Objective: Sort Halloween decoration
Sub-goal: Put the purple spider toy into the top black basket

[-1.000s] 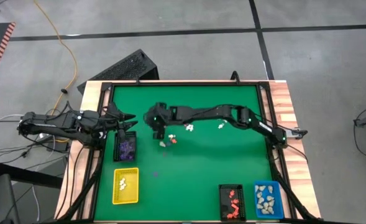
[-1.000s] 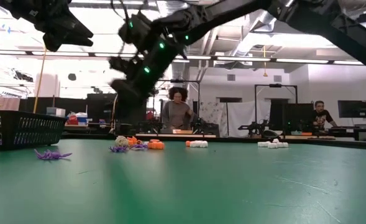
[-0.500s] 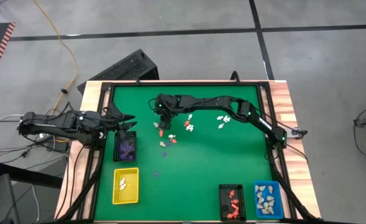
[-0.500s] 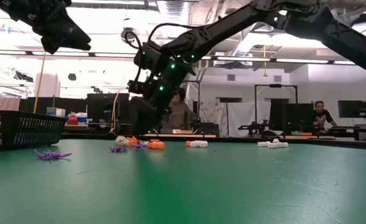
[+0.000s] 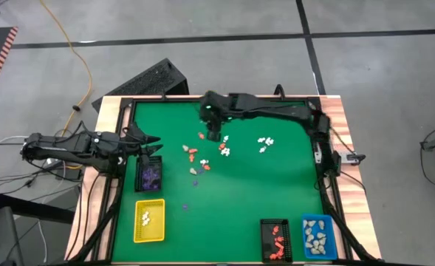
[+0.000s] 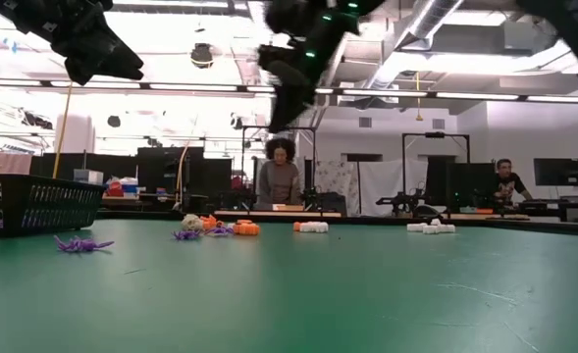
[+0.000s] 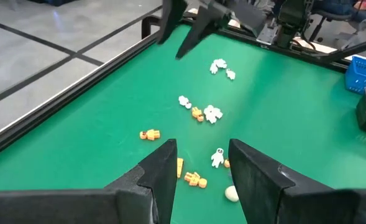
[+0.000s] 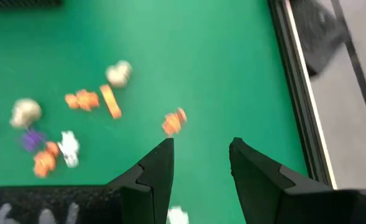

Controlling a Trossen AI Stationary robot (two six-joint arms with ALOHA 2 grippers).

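Note:
Tiny orange-red, white, cream-beige and purple figurines [image 5: 199, 158] lie scattered on the green mat [image 5: 247, 192], left of its middle. They also show in the left wrist view [image 7: 198, 114] and in the right wrist view [image 8: 174, 122]. My right gripper [image 5: 214, 134] is open and empty. It hangs well above the mat over the far side of the scatter [image 6: 287, 93]. My left gripper [image 5: 155, 144] is open and empty. It hangs above the table's left side, just beyond a black tray [image 5: 151, 176] of purple figurines.
A yellow tray [image 5: 149, 220] with white figurines stands at the near left. A black tray [image 5: 276, 240] of orange-red ones and a blue tray [image 5: 319, 236] of cream-beige ones stand at the near right. A raised frame [image 5: 322, 148] edges the mat. People stand in the room behind.
My right gripper has risen from just above the figurines at the left of the scatter. It has moved toward the table's far right and now hangs high. My left arm has kept still.

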